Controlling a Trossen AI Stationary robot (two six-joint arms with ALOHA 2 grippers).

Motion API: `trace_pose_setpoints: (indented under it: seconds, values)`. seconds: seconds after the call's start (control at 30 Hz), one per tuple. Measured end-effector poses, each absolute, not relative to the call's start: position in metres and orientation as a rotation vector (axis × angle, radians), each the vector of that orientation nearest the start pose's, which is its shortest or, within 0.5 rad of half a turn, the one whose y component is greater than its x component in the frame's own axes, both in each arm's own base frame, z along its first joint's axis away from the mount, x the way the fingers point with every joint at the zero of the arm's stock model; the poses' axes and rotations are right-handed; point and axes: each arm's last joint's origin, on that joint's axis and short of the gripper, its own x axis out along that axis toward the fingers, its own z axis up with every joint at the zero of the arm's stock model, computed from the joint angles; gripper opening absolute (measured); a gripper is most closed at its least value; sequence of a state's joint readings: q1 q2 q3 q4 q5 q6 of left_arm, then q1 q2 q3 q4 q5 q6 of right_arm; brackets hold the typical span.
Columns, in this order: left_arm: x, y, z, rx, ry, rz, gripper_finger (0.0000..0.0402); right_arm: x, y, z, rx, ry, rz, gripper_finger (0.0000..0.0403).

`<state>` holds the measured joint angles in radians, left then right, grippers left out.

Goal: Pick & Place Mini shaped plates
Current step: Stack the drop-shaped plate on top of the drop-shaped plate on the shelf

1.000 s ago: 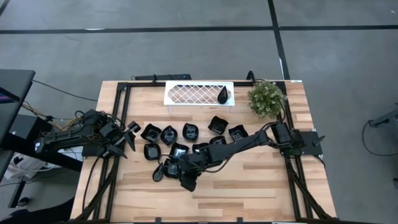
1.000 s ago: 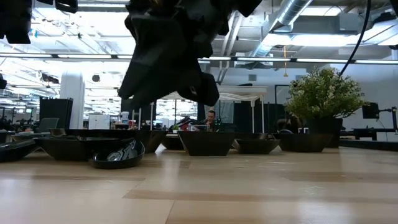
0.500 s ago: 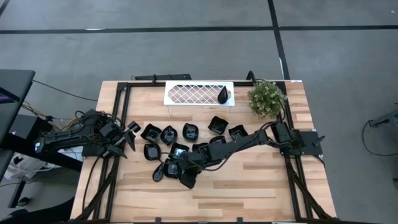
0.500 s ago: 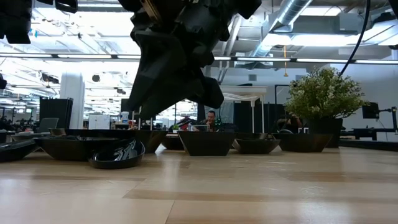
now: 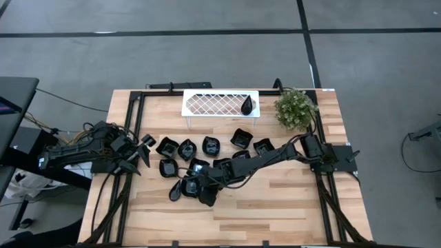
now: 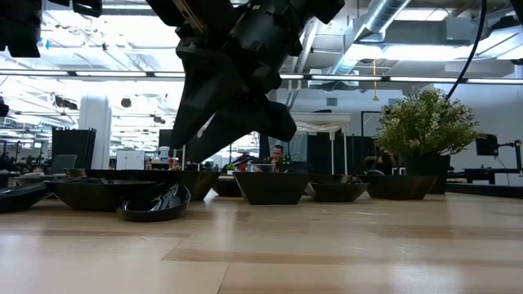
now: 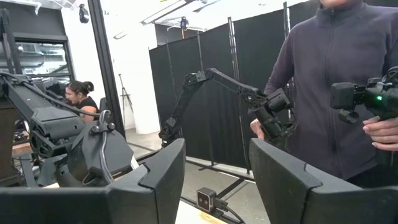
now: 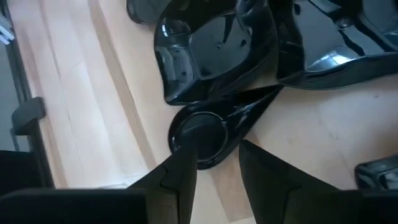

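1. Since the earlier frame the right gripper (image 5: 204, 195) has drawn in toward the plate cluster and its fingers have spread; nothing sits between them.
2. A teardrop plate (image 8: 210, 134) lies flat on the table just ahead of the fingertips, round end nearest, tip pointing away toward a squarish plate (image 8: 214, 50).
3. The left gripper (image 5: 145, 148) waits well apart, spread; the right is nearer.

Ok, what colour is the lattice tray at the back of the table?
White, the lattice tray has an open criss-cross pattern; the high view shows it best.
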<state>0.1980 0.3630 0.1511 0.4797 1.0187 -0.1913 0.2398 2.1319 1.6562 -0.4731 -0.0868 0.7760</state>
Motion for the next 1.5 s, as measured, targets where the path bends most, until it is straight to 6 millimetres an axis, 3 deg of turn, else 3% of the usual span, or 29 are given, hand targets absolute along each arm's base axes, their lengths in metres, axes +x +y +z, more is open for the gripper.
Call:
trace_pose_setpoints:
  seconds: [0.4,1.5]
  values:
    - [0.108,-0.003,0.226,-0.022,-0.147,-0.833,0.0182,0.445,0.106,0.178,0.580,1.068,-0.152,0.0115]
    - [0.108,-0.003,0.226,-0.022,-0.147,-0.833,0.0182,0.451,0.102,0.181,0.548,0.968,-0.232,0.0115]
